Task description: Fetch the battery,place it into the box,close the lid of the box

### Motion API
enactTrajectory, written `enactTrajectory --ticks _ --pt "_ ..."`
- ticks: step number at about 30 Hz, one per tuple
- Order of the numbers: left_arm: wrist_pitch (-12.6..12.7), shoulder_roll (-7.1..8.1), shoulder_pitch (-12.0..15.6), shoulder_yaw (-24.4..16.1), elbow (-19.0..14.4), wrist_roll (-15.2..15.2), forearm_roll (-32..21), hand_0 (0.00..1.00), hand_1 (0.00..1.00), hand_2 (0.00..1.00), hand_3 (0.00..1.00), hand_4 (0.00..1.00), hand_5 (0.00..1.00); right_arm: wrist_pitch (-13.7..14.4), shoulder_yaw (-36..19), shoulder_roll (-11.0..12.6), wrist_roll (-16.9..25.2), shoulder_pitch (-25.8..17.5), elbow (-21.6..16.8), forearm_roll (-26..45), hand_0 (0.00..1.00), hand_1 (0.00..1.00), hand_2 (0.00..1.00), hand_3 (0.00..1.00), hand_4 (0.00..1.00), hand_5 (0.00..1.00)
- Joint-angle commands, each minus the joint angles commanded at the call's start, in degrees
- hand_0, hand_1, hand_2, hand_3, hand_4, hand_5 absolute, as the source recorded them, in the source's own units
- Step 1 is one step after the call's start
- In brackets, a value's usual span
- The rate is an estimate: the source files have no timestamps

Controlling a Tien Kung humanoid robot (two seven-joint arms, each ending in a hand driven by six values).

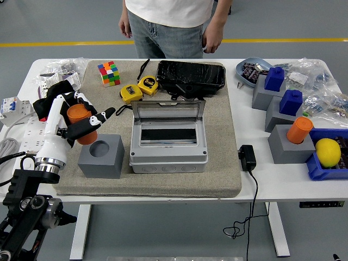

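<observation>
Left robot hand wrapped around orange cylindrical battery, held above grey block holder, left of open grey plastic box. Looks rigid, smooth, probably slippery; grip mid-barrel.

Between the grey holder block with a round socket and the open grey plastic box runs a narrow strip of bare beige mat. The box's raised clear lid walls off its far side. Just beyond lie two yellow tape measures and a black tray. The box's near and right sides stand free.
</observation>
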State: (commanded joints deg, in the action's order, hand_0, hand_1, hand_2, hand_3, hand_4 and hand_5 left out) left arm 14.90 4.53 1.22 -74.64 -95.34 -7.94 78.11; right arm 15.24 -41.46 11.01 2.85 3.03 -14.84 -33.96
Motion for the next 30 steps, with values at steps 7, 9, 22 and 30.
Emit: enactTrajectory --ticks 7,9,22,30 --pt "4.14 2.89 -0.83 7.34 -5.26 0.57 11.37 0.036 0.002 0.013 0.013 0.998 0.234 -0.02 0.2 0.17 -0.03 0.01 -0.01 -0.01 0.808 0.774 0.75 0.776 0.998 0.998" --pt "5.13 3.69 -1.3 9.85 -6.38 0.76 13.93 0.038 0.002 0.01 0.006 0.998 0.286 -0.01 0.28 0.23 -0.02 0.01 0.01 0.02 0.808 0.77 0.75 0.776 0.998 0.998" --pt "7.26 6.09 -6.44 22.61 -4.27 1.15 21.53 0.039 0.002 0.009 0.004 0.983 0.313 0.02 0.29 0.42 -0.08 0.13 0.06 0.09 0.808 0.771 0.75 0.776 0.998 0.998" --pt "8.49 6.62 -9.8 27.78 -1.08 0.6 23.0 0.038 0.002 0.007 0.002 0.967 0.314 0.01 0.29 0.39 -0.14 0.29 0.04 0.11 0.807 0.77 0.75 0.776 0.998 0.998"
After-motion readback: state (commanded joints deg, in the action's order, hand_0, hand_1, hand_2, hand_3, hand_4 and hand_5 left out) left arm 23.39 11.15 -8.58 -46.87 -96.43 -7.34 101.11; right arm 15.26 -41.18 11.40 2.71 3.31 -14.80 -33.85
